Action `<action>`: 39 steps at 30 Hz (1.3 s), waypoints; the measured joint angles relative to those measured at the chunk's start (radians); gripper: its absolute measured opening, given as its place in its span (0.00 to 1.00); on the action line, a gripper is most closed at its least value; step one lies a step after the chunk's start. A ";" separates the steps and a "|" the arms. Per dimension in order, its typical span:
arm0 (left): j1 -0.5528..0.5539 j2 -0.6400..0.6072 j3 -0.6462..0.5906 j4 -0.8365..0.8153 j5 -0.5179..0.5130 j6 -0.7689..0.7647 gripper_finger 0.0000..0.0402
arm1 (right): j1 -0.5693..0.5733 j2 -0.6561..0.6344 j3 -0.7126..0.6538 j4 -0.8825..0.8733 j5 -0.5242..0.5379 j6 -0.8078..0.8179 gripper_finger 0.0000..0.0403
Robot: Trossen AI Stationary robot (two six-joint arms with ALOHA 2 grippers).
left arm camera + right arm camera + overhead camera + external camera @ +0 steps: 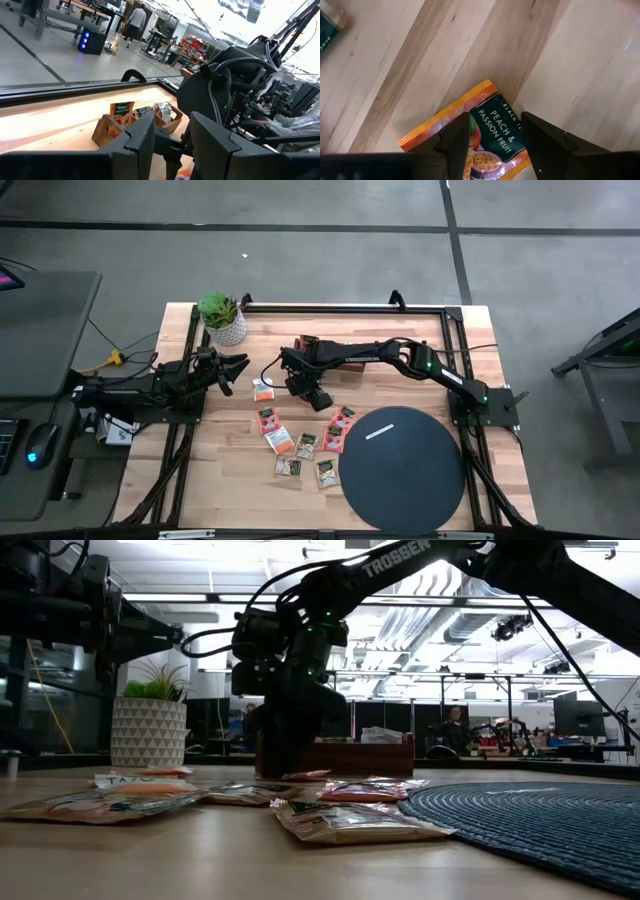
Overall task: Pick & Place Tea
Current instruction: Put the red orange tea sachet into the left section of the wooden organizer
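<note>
Several small tea sachets (281, 441) lie flat on the wooden table between the wooden tray (352, 366) and the black disc (400, 470). More sachets stand in the tray (102, 131). My right gripper (310, 392) reaches down near the tray, open. In its wrist view its fingers stand on either side of an orange "Peach & Passion Fruit" sachet (492, 122) lying flat on the table. In the high view the gripper hides this sachet. My left gripper (238, 368) waits open above the table's left side, pointing toward the tray. My right gripper (495, 142) comes from above, pointing down, with the orange sachet's lower half (487, 150) between its open fingers. The sachet lies flat on the table. Whether a fingertip (456, 140) touches its edge I cannot tell.
A potted plant (222, 318) stands at the far left corner of the table. The black woven disc (540, 815) fills the near right part. A metal frame (340, 308) borders the far edge. Bare wood lies between the left gripper and the sachets.
</note>
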 joint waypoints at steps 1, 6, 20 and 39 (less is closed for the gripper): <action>0.000 0.000 0.000 0.000 0.001 0.000 0.31 | 0.000 0.000 0.000 -0.001 0.001 0.002 0.39; 0.000 0.000 0.000 0.000 0.000 0.000 0.31 | 0.002 0.001 0.000 -0.004 0.054 0.027 0.25; 0.000 0.000 0.000 0.000 0.000 0.000 0.31 | 0.017 -0.007 -0.004 -0.009 0.114 0.030 0.01; 0.000 0.000 0.000 0.000 0.000 0.000 0.31 | 0.026 -0.190 -0.008 0.150 0.428 0.250 0.00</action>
